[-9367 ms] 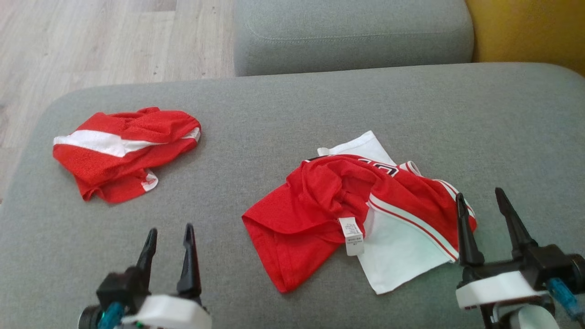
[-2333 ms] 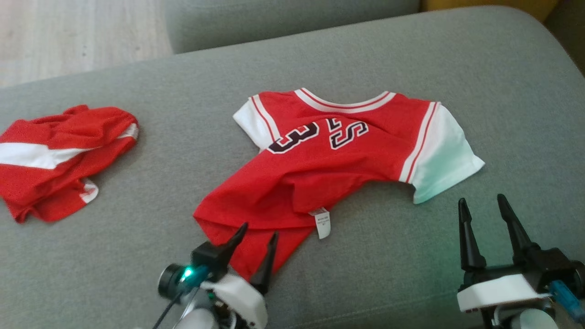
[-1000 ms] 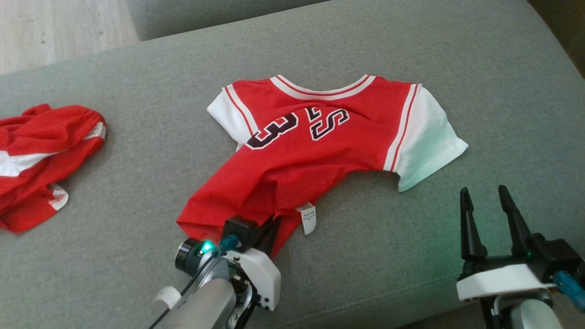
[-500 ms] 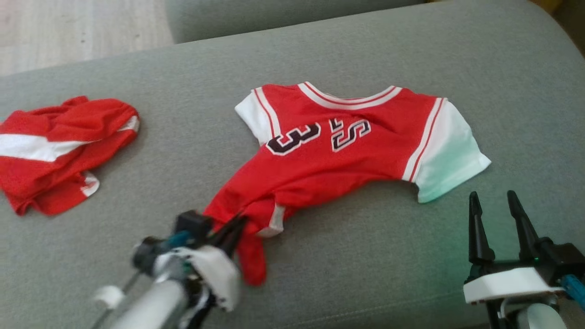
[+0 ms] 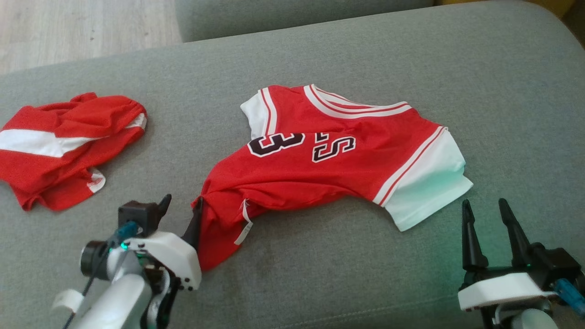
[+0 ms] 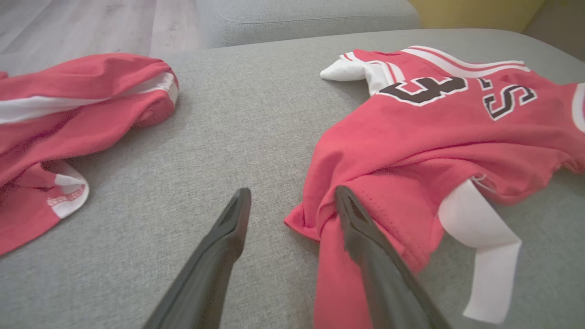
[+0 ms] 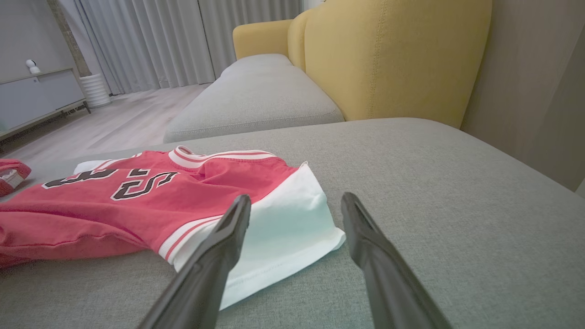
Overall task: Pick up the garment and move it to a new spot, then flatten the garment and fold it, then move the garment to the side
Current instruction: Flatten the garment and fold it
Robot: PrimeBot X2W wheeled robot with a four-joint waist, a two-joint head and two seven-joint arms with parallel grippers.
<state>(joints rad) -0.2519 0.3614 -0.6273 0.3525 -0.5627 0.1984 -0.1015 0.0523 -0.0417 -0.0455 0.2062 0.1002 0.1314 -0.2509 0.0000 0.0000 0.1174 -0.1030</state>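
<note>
Okay, your left gripper (image 5: 183,199) sits with jaws spread, one finger touching the hem of the red jersey (image 5: 320,173); right gripper (image 5: 483,203) also spread, near the white sleeve (image 5: 429,192).

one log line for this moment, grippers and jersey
phase: flatten | left gripper: open, jersey hem against one finger | right gripper: open, near white sleeve | jersey: number side up, lower part bunched

Red short-sleeved fabric jersey (image 5: 338,164) has white sleeves, red-and-white striped collar and sleeve trim, and black characters outlined in white. Crumpled red mesh garment (image 5: 68,146) carries a broad white band. Grey woven sofa cushion (image 5: 457,68), mustard-yellow upholstered backrest (image 7: 393,59), pale wood-grain floor (image 5: 82,27).
</note>
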